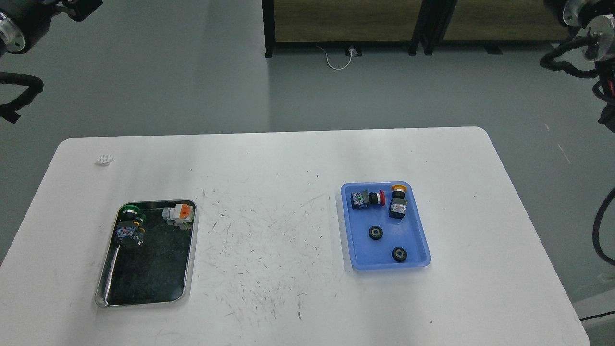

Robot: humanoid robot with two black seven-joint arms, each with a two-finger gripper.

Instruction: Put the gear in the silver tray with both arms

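The silver tray [188,269] lies on the left of the white table. It holds a green-capped push-button switch [129,225] and an orange-and-white switch [179,213]. Two small black gears [375,233] [399,254] lie in the blue plastic tray [423,247] on the right. My left arm is high at the top left corner. Only a black end piece of its gripper [79,7] shows, with no fingers to tell apart. My right arm [584,19] shows as a joint and cables at the top right edge. Its gripper is out of view.
The blue tray also holds a red-capped switch [367,198] and a yellow-capped switch [398,202]. A small white part [104,159] lies at the table's far left. The table middle [269,230] is scratched. A dark-framed shelf [346,24] stands on the floor beyond.
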